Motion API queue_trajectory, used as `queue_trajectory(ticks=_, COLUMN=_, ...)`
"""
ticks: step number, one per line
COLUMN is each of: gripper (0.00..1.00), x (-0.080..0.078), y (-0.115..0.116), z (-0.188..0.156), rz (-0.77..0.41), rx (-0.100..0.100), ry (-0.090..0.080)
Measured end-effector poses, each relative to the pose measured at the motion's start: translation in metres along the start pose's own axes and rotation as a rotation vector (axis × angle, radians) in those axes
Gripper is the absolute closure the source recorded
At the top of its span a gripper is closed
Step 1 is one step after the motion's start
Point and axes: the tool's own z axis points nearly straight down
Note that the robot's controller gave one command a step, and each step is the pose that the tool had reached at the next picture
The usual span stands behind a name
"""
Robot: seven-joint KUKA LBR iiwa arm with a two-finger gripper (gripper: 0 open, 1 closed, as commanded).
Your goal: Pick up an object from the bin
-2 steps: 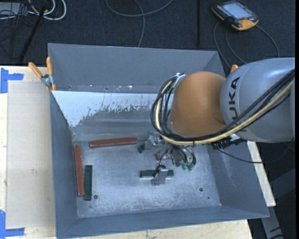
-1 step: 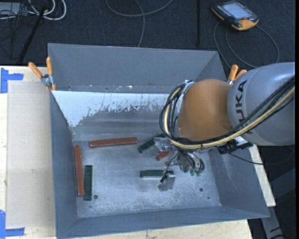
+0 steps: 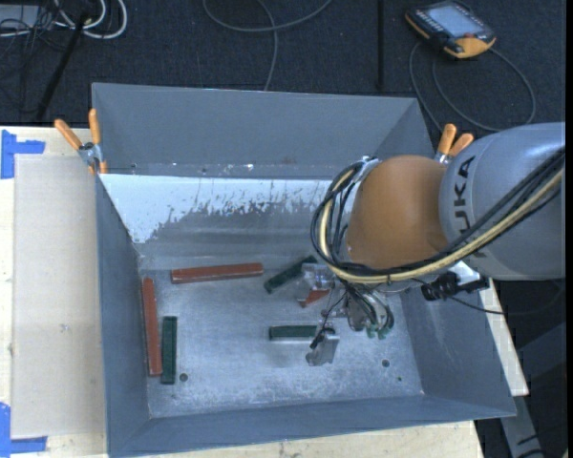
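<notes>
A miss is judged the chief risk. The gripper [image 3: 321, 345] is seen low over the floor of the grey metal bin [image 3: 258, 122], at the right end of a flat dark green bar [image 3: 292, 332]. A thing so thin and lying flat may be pushed along the metal rather than taken up, should the closing be made too high or off its end. Whether the gripper is apart or together cannot be told, and nothing is shown to be held. A second risk is found in the crowding just behind: a tilted dark green bar [image 3: 285, 277] and a small red piece [image 3: 314, 298] lie near, beside the wrist's cables, and either may be knocked or caught by mistake. As for the bin's contents, a long reddish-brown bar [image 3: 217, 274] is laid crosswise near the middle. At the left, another reddish-brown bar [image 3: 151, 324] is laid along the foot of the wall, with a short dark green bar [image 3: 169, 348] just beside it, both well apart from the gripper.
</notes>
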Motion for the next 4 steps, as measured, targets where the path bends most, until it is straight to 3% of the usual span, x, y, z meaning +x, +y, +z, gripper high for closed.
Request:
queue_trajectory(ticks=1, gripper=0.0, x=-0.017, y=-0.02, z=0.072, rz=-0.087, rx=0.0, ry=0.003)
queue_trajectory(ticks=2, gripper=1.0, x=-0.001, y=-0.019, z=0.068, rz=-0.002, rx=0.0, ry=0.001)
queue_trajectory(ticks=4, gripper=1.0, x=-0.001, y=-0.019, z=0.066, rz=-0.001, rx=0.0, ry=0.002)
